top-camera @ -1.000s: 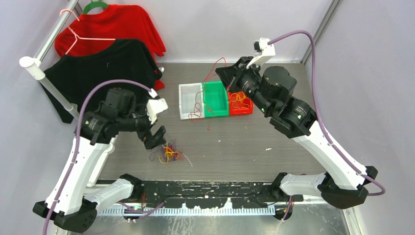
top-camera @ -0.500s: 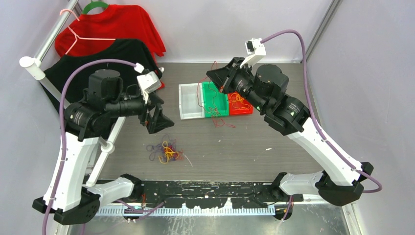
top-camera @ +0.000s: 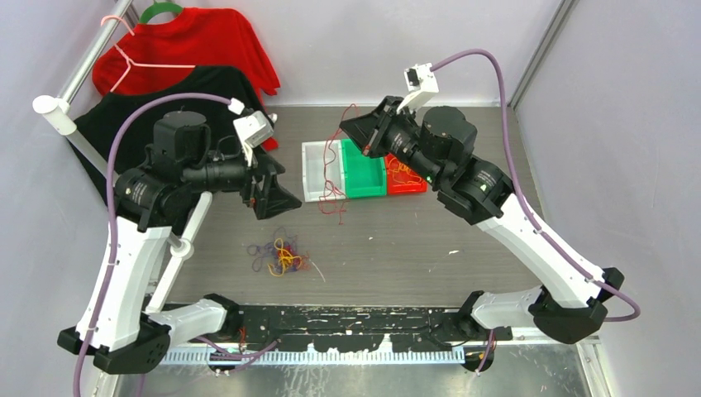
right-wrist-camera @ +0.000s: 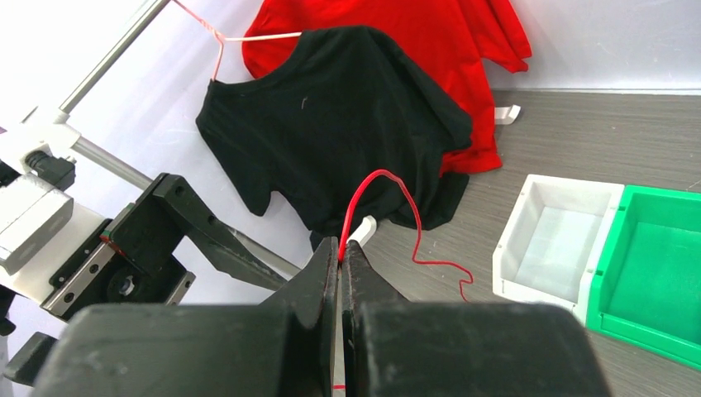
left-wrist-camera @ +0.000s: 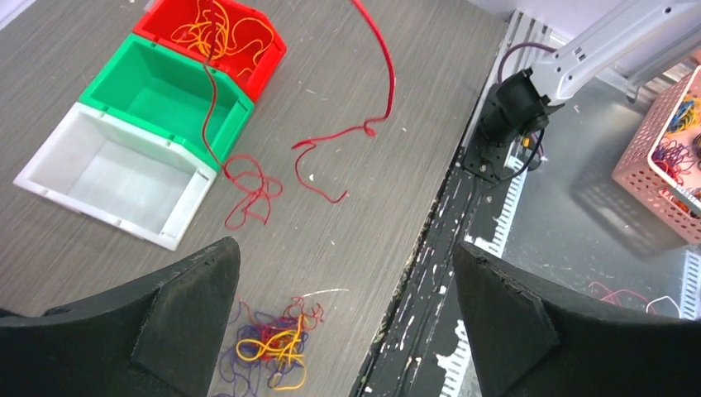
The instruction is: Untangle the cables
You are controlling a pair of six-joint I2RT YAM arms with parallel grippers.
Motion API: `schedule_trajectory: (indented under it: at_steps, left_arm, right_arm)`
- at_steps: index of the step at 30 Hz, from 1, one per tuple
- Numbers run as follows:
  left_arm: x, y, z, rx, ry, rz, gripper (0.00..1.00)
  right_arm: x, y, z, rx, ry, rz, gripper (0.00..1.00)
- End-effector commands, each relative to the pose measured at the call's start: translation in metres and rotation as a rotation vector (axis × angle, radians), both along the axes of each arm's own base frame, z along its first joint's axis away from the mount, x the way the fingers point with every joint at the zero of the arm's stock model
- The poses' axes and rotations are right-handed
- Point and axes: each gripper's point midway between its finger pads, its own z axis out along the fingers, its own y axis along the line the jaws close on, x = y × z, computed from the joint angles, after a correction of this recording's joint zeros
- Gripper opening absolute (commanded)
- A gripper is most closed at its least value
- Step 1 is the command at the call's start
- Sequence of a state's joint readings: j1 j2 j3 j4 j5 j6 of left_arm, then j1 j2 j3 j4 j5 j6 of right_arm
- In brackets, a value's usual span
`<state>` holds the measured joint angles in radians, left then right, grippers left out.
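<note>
A tangle of purple, orange and red cables (top-camera: 281, 256) lies on the table near the front left; it also shows low in the left wrist view (left-wrist-camera: 269, 347). My left gripper (top-camera: 277, 196) (left-wrist-camera: 345, 248) hangs wide open above and beyond it, holding nothing. My right gripper (top-camera: 347, 130) (right-wrist-camera: 340, 250) is shut on a thin red cable (top-camera: 332, 165) (right-wrist-camera: 388, 178). That cable loops up from the fingertips, drops past the bins and dangles above the table (left-wrist-camera: 248, 186). Orange cables (top-camera: 403, 169) (left-wrist-camera: 207, 29) lie in the red bin.
White (top-camera: 307, 165), green (top-camera: 382, 186) and red (top-camera: 420, 184) bins stand in a row mid-table. A rack with a black shirt (top-camera: 165, 116) and a red shirt (top-camera: 207, 41) fills the back left. A pink basket (left-wrist-camera: 636, 165) with more cables sits off the table's front edge.
My left gripper rose off the tangle and swung back towards the bins, staying open. My right gripper moved left, dragging the red cable's loose end leftward over the bins.
</note>
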<state>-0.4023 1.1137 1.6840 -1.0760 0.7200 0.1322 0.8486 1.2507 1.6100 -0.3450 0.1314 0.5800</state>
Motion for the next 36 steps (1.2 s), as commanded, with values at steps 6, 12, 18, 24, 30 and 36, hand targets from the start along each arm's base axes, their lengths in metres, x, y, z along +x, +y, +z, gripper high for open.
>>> schedule_trajectory:
  at_steps: [6, 12, 18, 24, 30, 36]
  left_arm:
    - [0.011, -0.025, 0.026, -0.141, 0.054, -0.036, 0.99]
    - [0.015, -0.041, 0.013, -0.118, 0.105, -0.038, 0.99]
    - [0.018, -0.041, 0.003, -0.081, 0.103, -0.021, 0.95]
    - [0.008, -0.019, -0.023, 0.037, 0.055, -0.004, 0.99]
    - [0.002, 0.01, -0.054, 0.18, 0.036, 0.057, 1.0]
    - [0.015, 0.039, -0.082, 0.326, -0.042, 0.157, 1.0]
  right_arm:
    - [-0.002, 0.009, 0.014, 0.081, -0.013, 0.035, 0.01]
    - [0.002, 0.015, 0.01, 0.078, -0.004, 0.043, 0.01]
    - [0.005, 0.009, 0.012, 0.06, -0.028, 0.013, 0.01]
    - [0.023, -0.01, 0.032, 0.0, -0.113, -0.081, 0.01]
    - [0.05, -0.026, 0.049, -0.036, -0.174, -0.16, 0.01]
    - [0.084, -0.032, 0.048, -0.041, -0.184, -0.206, 0.01]
